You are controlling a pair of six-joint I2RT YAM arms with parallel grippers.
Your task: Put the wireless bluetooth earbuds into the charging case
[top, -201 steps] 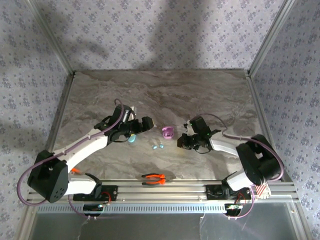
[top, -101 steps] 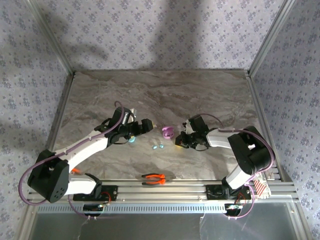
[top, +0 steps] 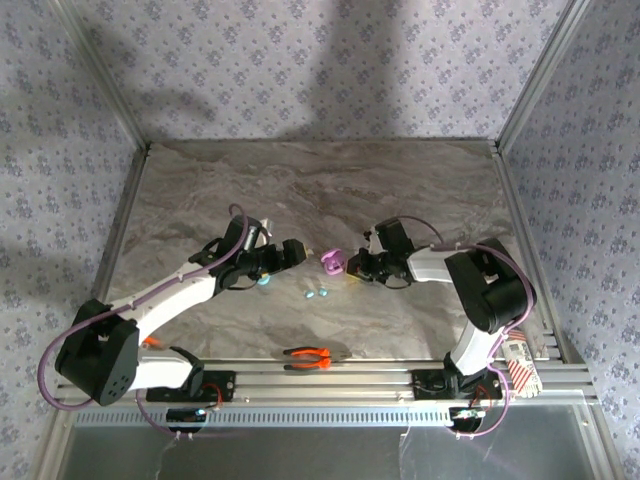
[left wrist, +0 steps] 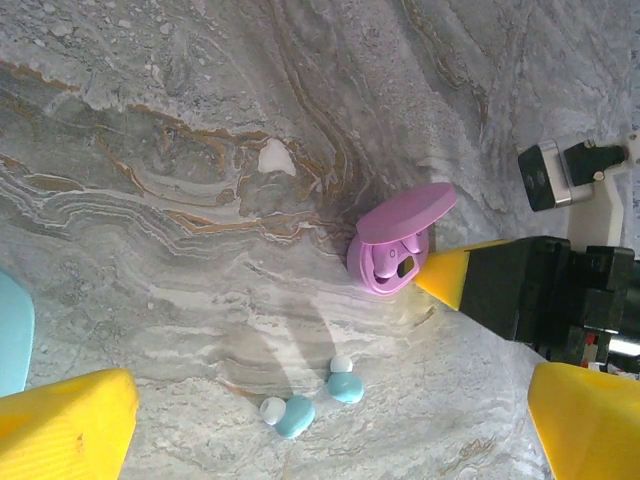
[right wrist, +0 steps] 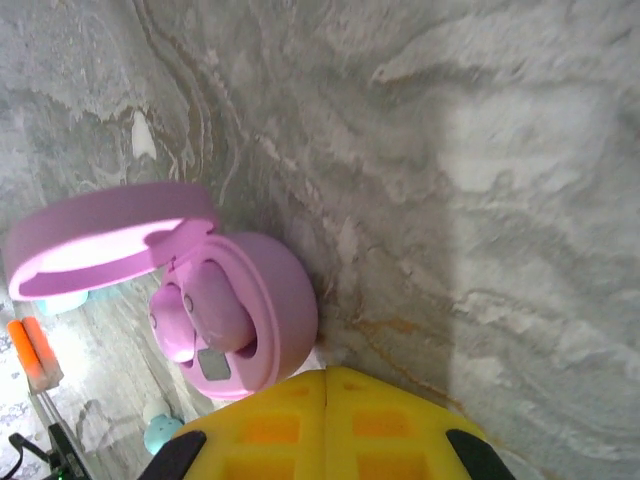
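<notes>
Touching the open pink case (right wrist: 275, 300), your right gripper (right wrist: 325, 385) is closed, and your left gripper (top: 297, 250) gapes wide near it.

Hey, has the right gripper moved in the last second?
Yes. The right gripper, shut, has slid left, up to the open pink case, judged against the orange pliers, which stayed put.

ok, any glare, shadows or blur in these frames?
Top external: soft dark shadows across the back wall, table evenly lit. Left wrist: sharp, teal earbuds crisp. Right wrist: pink case lid interior blown out, right pincer blurred up close.
</notes>
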